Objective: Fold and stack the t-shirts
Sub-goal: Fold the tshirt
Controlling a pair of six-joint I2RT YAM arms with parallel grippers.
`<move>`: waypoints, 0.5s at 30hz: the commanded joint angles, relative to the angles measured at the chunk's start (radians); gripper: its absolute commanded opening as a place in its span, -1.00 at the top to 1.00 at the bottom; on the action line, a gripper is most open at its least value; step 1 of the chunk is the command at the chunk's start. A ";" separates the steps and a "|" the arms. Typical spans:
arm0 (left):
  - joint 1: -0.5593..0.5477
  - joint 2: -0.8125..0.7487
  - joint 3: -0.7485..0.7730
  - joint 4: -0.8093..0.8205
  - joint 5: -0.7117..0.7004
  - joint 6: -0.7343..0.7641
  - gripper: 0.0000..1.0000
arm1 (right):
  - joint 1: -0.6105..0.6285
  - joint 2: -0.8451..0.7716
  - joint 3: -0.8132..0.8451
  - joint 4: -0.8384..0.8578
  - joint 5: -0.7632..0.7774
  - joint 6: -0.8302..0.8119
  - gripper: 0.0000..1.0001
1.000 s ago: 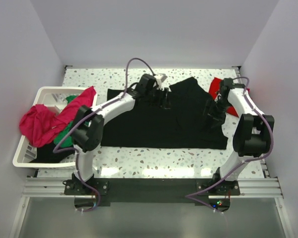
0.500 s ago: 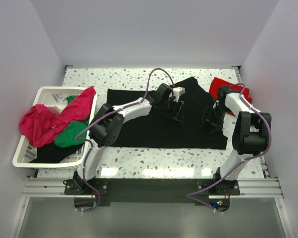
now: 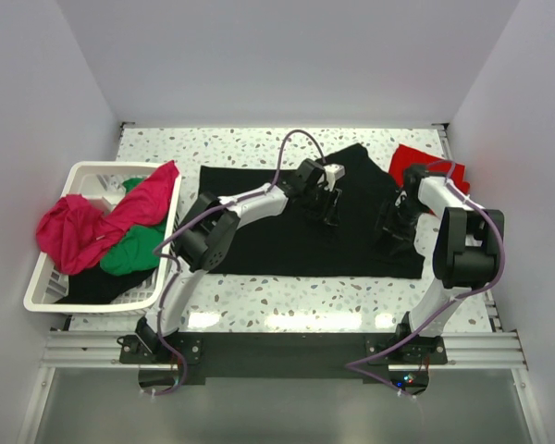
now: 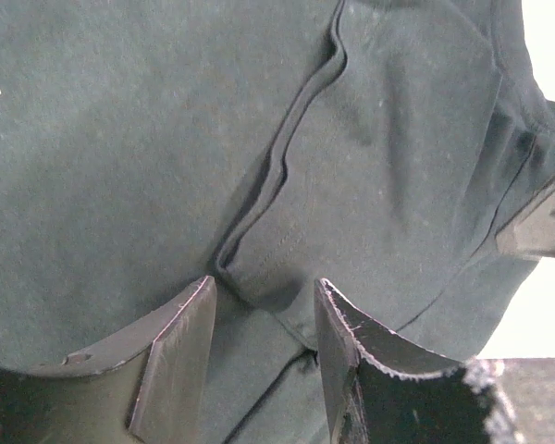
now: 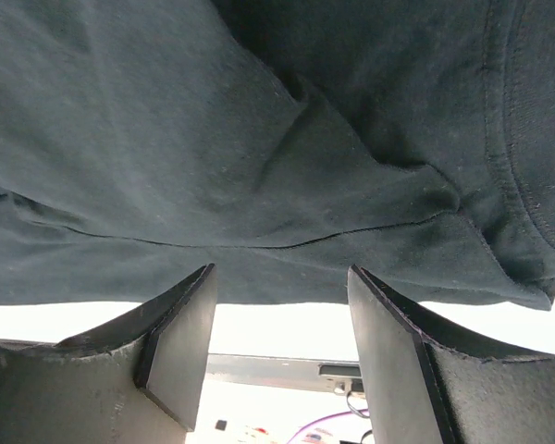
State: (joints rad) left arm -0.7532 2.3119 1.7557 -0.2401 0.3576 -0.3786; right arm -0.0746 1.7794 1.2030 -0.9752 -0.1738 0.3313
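Note:
A large black t-shirt [image 3: 287,236] lies spread across the middle of the table. My left gripper [image 3: 329,211] is open low over its middle; in the left wrist view [image 4: 264,296] a raised fold of the black cloth [image 4: 287,157] runs toward the gap between the fingers. My right gripper [image 3: 395,227] is open over the shirt's right side; in the right wrist view [image 5: 282,287] its fingers frame the shirt's hem [image 5: 287,250]. A red t-shirt [image 3: 416,159] lies at the far right. Magenta-pink [image 3: 92,217] and green [image 3: 134,250] shirts lie in the basket.
A white slatted laundry basket [image 3: 55,296] stands at the left edge of the table, with dark cloth at its bottom. The speckled tabletop [image 3: 287,296] shows in front of the black shirt. Walls close in the left, back and right sides.
My left arm has swung right, from the shirt's back edge to its middle, then settled. My right gripper has shifted slightly toward the shirt's front edge.

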 commanded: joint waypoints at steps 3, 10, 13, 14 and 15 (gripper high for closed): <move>-0.011 0.021 0.054 0.056 -0.003 0.001 -0.01 | -0.005 -0.021 -0.029 0.015 0.019 -0.015 -0.23; -0.015 0.043 0.057 0.071 0.017 -0.008 0.27 | -0.005 -0.021 -0.048 0.023 0.023 -0.015 -0.23; -0.014 0.035 0.050 0.068 -0.003 -0.009 0.64 | -0.005 -0.023 -0.056 0.026 0.036 -0.015 -0.24; -0.014 0.031 0.039 0.068 -0.026 -0.009 0.74 | -0.005 -0.023 -0.059 0.027 0.043 -0.017 -0.24; -0.014 0.017 0.033 0.071 -0.040 -0.009 0.90 | -0.007 -0.021 -0.065 0.032 0.048 -0.017 -0.25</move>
State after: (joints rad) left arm -0.7609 2.3432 1.7763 -0.2180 0.3485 -0.3889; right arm -0.0746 1.7794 1.1511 -0.9676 -0.1619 0.3275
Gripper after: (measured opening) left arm 0.109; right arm 0.619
